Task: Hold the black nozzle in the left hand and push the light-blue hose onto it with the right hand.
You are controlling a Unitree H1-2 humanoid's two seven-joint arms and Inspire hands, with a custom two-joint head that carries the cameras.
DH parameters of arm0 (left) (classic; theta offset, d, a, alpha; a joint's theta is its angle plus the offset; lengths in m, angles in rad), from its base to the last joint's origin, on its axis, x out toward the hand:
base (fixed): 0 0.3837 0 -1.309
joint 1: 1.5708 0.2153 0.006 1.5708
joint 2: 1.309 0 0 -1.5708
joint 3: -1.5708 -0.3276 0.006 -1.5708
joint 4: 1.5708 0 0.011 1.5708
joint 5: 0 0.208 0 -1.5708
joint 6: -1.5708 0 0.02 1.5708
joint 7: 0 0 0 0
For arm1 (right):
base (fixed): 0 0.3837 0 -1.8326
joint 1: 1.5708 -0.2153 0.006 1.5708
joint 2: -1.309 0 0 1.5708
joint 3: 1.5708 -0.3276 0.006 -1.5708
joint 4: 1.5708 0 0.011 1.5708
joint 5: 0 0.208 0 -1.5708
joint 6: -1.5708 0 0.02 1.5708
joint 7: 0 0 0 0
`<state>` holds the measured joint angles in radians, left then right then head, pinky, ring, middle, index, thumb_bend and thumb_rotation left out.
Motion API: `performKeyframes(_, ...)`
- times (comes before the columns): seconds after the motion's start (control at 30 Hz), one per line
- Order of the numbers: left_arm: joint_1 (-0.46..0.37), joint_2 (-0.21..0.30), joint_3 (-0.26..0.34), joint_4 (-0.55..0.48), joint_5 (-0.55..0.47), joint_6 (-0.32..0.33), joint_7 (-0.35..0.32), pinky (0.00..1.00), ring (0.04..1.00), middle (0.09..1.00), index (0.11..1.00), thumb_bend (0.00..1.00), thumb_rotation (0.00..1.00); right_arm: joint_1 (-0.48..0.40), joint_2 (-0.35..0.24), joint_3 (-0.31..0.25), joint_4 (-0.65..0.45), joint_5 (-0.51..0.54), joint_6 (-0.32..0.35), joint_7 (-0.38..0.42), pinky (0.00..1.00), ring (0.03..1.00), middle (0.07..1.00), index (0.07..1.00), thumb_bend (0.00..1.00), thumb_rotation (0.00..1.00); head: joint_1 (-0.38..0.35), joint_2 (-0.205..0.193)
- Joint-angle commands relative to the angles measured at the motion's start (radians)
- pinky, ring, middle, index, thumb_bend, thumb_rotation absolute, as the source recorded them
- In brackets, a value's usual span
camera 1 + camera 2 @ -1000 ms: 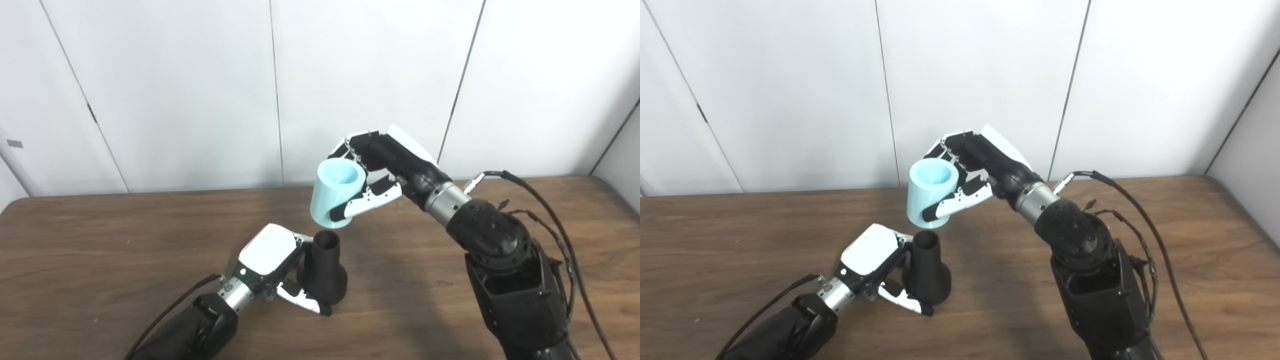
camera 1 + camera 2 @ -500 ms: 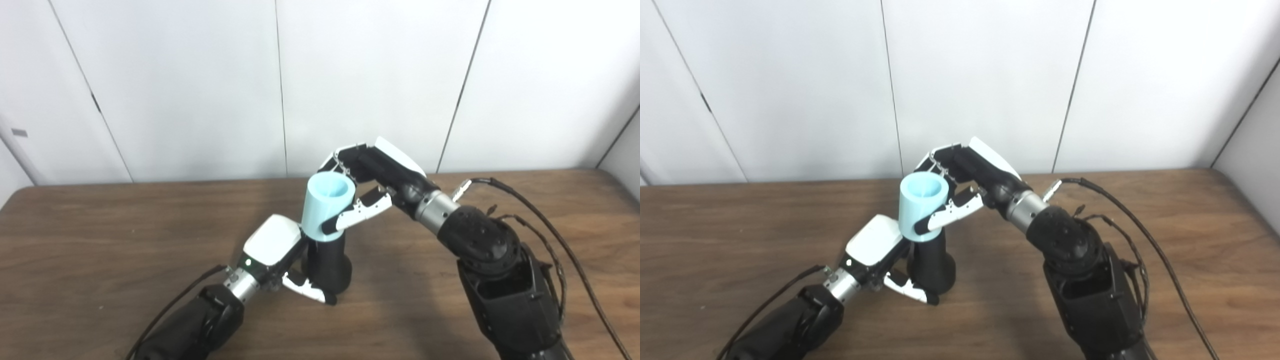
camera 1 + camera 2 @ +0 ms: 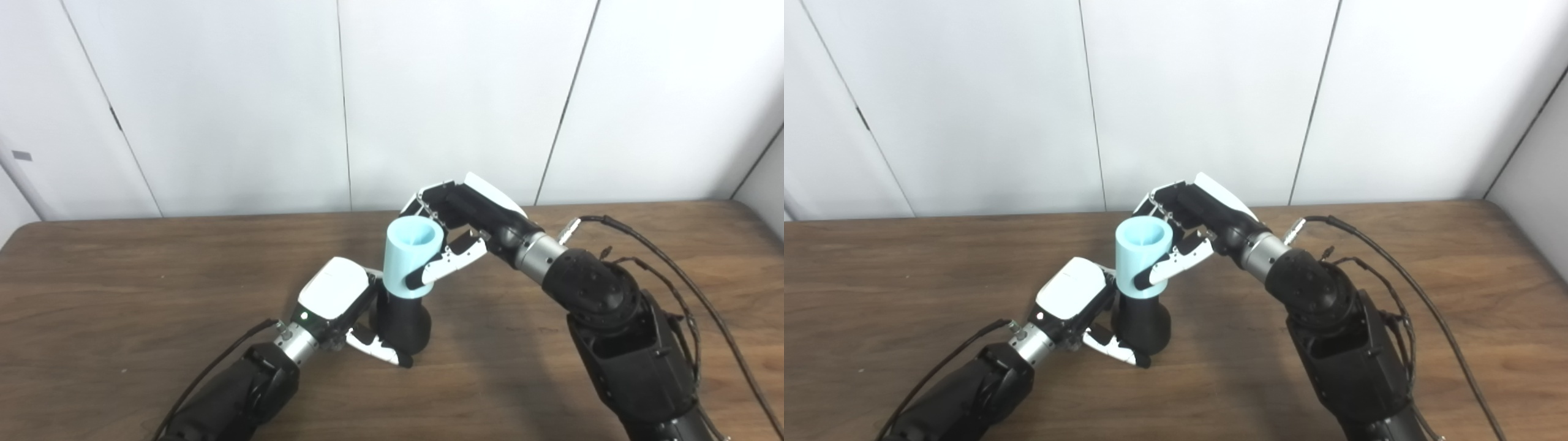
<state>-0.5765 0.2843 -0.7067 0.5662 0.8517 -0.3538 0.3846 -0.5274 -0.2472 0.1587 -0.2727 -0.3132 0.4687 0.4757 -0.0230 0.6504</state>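
The left robot hand (image 3: 335, 301) grasps the black nozzle (image 3: 399, 322), which stands upright on the brown wooden desk (image 3: 122, 288) with its flared base down; the fingers wrap the base from the near side and the white back of the hand faces up, left of the nozzle. The right robot hand (image 3: 460, 225) is clenched around the light-blue hose (image 3: 411, 257), a short open-topped cylinder, with its thumb across the front and the fingers behind.

A second ago the hose hung in the air above and a little right of the nozzle's open mouth, clear of it. Half a second ago it had come over the neck and covered the top. Now it sits lower, its bottom rim close to where the nozzle widens, so that only the flared base shows below the blue. The hose tilts slightly, its top leaning right toward the right hand. The left hand has kept its hold on the nozzle in much the same spot on the desk, and the right forearm has dropped with the hose.
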Motion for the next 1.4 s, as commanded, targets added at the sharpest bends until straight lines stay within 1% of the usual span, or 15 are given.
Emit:
performKeyframes(0.0, 0.125, -0.011, -0.058, 0.043, 0.035, 0.003, -0.101, 0.27, 0.37, 0.458, 0.489, 0.53, 0.0, -0.057, -0.013, -0.014, -0.018, 0.011, -0.005, -0.021, 0.25, 0.325, 0.42, 0.485, 0.53, 0.0, 0.0, 0.003)
performKeyframes(0.13, 0.127, -0.011, -0.058, 0.044, 0.036, 0.002, -0.095, 0.26, 0.348, 0.472, 0.484, 0.53, 0.0, -0.074, -0.011, -0.031, -0.02, 0.016, 0.0, -0.013, 0.24, 0.314, 0.408, 0.485, 0.53, 0.0, -0.001, 0.005)
performKeyframes(0.2, 0.128, -0.012, -0.056, 0.041, 0.031, 0.005, -0.102, 0.26, 0.346, 0.472, 0.484, 0.53, 0.0, -0.081, -0.015, -0.031, -0.022, 0.015, 0.0, -0.013, 0.25, 0.325, 0.41, 0.487, 0.53, 0.0, -0.001, 0.006)
performKeyframes(0.3, 0.128, -0.013, -0.058, 0.042, 0.033, 0.007, -0.101, 0.26, 0.354, 0.473, 0.484, 0.53, 0.0, -0.089, -0.022, -0.026, -0.024, 0.008, -0.001, -0.014, 0.27, 0.346, 0.421, 0.487, 0.53, 0.0, 0.001, 0.009)
performKeyframes(0.37, 0.128, -0.013, -0.059, 0.039, 0.036, 0.01, -0.102, 0.27, 0.366, 0.473, 0.484, 0.53, 0.0, -0.087, -0.022, -0.022, -0.024, 0.011, -0.003, -0.017, 0.25, 0.321, 0.411, 0.488, 0.53, 0.0, 0.003, 0.011)
performKeyframes(0.43, 0.129, -0.013, -0.061, 0.037, 0.038, 0.011, -0.101, 0.27, 0.368, 0.473, 0.484, 0.53, 0.0, -0.084, -0.022, -0.02, -0.022, 0.018, -0.006, -0.018, 0.24, 0.318, 0.409, 0.489, 0.53, 0.0, 0.005, 0.012)
performKeyframes(0.53, 0.132, -0.013, -0.06, 0.032, 0.036, 0.01, -0.098, 0.26, 0.35, 0.473, 0.484, 0.53, 0.0, -0.076, -0.024, -0.009, -0.017, 0.016, -0.008, -0.014, 0.21, 0.284, 0.4, 0.489, 0.53, 0.0, 0.01, 0.016)
performKeyframes(0.67, 0.132, -0.012, -0.059, 0.026, 0.033, 0.018, -0.11, 0.26, 0.354, 0.473, 0.484, 0.53, 0.0, -0.062, -0.027, 0.006, -0.008, 0.019, -0.023, -0.016, 0.24, 0.321, 0.417, 0.489, 0.53, 0.0, 0.011, 0.017)
performKeyframes(0.77, 0.132, -0.009, -0.059, 0.02, 0.032, 0.026, -0.12, 0.26, 0.368, 0.408, 0.504, 0.52, 0.0, -0.054, -0.033, 0.018, 0.001, 0.024, -0.043, -0.013, 0.26, 0.331, 0.421, 0.49, 0.53, 0.0, 0.011, 0.017)
performKeyframes(0.87, 0.133, -0.009, -0.059, 0.02, 0.032, 0.024, -0.116, 0.26, 0.363, 0.459, 0.489, 0.53, 0.0, -0.046, -0.039, 0.026, 0.013, 0.033, -0.064, -0.012, 0.24, 0.306, 0.408, 0.496, 0.53, 0.0, 0.011, 0.017)
performKeyframes(0.93, 0.134, -0.007, -0.058, 0.015, 0.033, 0.023, -0.114, 0.26, 0.358, 0.47, 0.485, 0.53, 0.0, -0.039, -0.043, 0.027, 0.012, 0.041, -0.063, -0.008, 0.26, 0.331, 0.417, 0.498, 0.53, 0.0, 0.013, 0.022)
performKeyframes(1.1, 0.135, -0.005, -0.057, 0.01, 0.034, 0.027, -0.115, 0.25, 0.358, 0.473, 0.484, 0.53, 0.0, -0.025, -0.063, 0.044, 0.001, 0.033, -0.054, -0.006, 0.24, 0.311, 0.413, 0.496, 0.53, 0.0, 0.013, 0.025)
performKeyframes(1.2, 0.134, -0.004, -0.056, 0.01, 0.033, 0.025, -0.114, 0.25, 0.353, 0.473, 0.484, 0.53, 0.0, -0.019, -0.073, 0.048, 0.002, 0.04, -0.061, -0.004, 0.25, 0.328, 0.42, 0.495, 0.53, 0.0, 0.014, 0.027)
performKeyframes(1.27, 0.135, -0.004, -0.057, 0.007, 0.034, 0.029, -0.119, 0.25, 0.35, 0.473, 0.484, 0.53, 0.0, -0.013, -0.078, 0.05, -0.002, 0.041, -0.052, -0.003, 0.26, 0.332, 0.423, 0.494, 0.53, 0.0, 0.014, 0.028)
performKeyframes(1.37, 0.137, -0.005, -0.055, 0.005, 0.03, 0.029, -0.122, 0.25, 0.352, 0.473, 0.484, 0.53, 0.0, -0.004, -0.081, 0.055, -0.012, 0.033, -0.033, -0.004, 0.23, 0.303, 0.408, 0.496, 0.53, 0.0, 0.014, 0.029)
